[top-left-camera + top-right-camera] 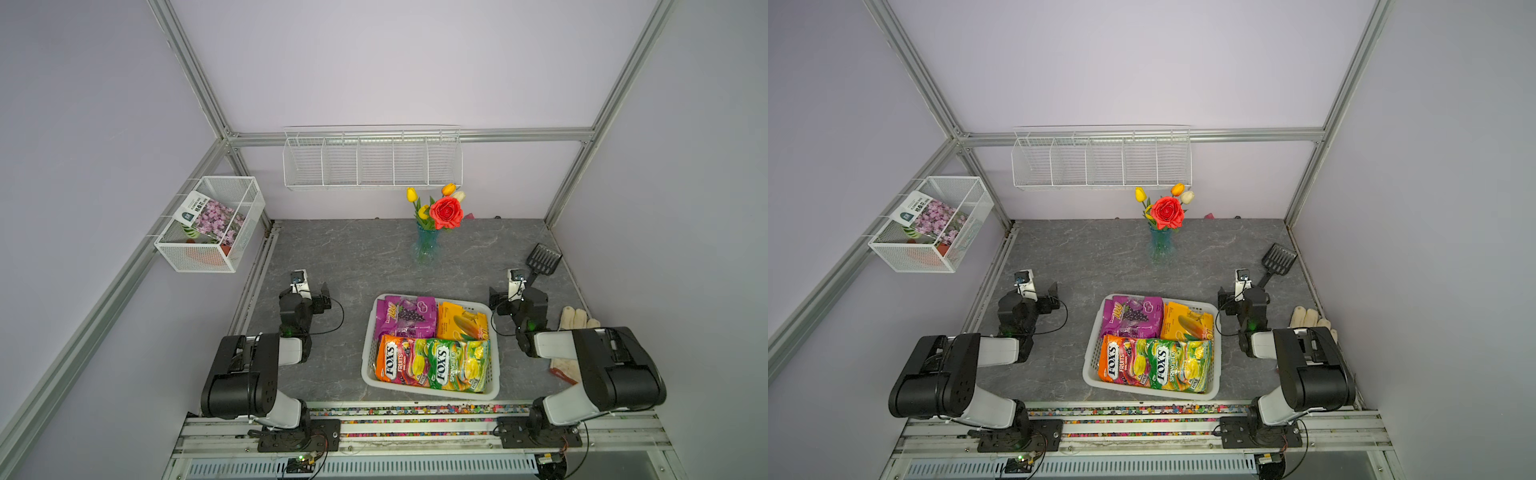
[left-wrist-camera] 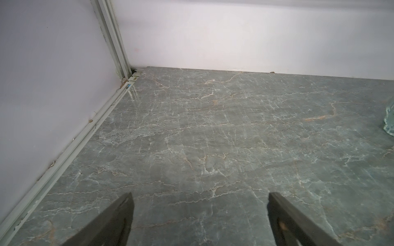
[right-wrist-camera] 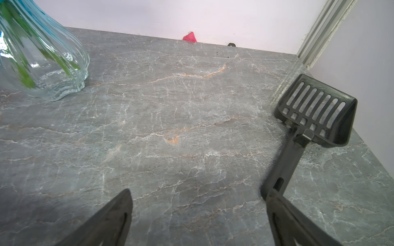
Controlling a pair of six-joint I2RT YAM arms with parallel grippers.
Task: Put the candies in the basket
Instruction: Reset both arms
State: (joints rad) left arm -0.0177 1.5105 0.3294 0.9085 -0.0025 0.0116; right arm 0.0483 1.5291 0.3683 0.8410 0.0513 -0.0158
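Beside right claw [image 3: 198, 217]: scoop [image 3: 315, 112] | top views: basket [image 1: 368, 361] holds candies [image 1: 432, 361]

Two arms, same build: bulky black motor housings joined by white link shells. Left arm [image 1: 245, 374], right arm [image 1: 598, 370]. Each is bolted to a black base plate with visible screws, set on a silver slotted rail along the near edge. Thin black cables loop from each wrist; red and orange wires trail at the bases. A small green light glows on each forearm joint. White camera modules sit on the wrists. Fingers [image 2: 110, 223] are dark grey, tapering wedges.
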